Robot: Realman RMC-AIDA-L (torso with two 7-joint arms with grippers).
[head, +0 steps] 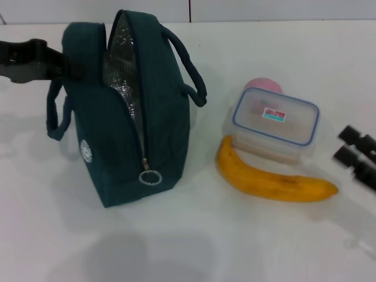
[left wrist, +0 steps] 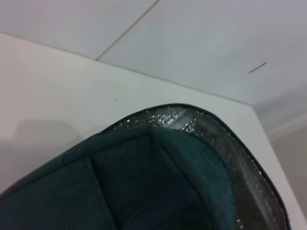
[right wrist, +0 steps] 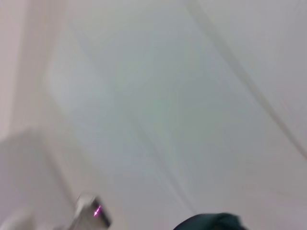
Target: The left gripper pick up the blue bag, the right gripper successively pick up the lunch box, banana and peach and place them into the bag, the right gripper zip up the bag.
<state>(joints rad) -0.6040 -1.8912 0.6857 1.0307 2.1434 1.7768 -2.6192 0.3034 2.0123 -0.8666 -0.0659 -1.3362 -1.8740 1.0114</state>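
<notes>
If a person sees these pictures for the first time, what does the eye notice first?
First the blue bag, standing upright on the white table with its zipper open and silver lining showing; the left gripper is at its left side. To its right lie the banana, the lunch box behind it, and the peach behind that. The right gripper is moving at the right edge.

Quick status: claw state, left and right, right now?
Left claw: at the blue bag's upper left side; open or shut cannot be told.
Right claw: open, holding nothing, right of the lunch box.
</notes>
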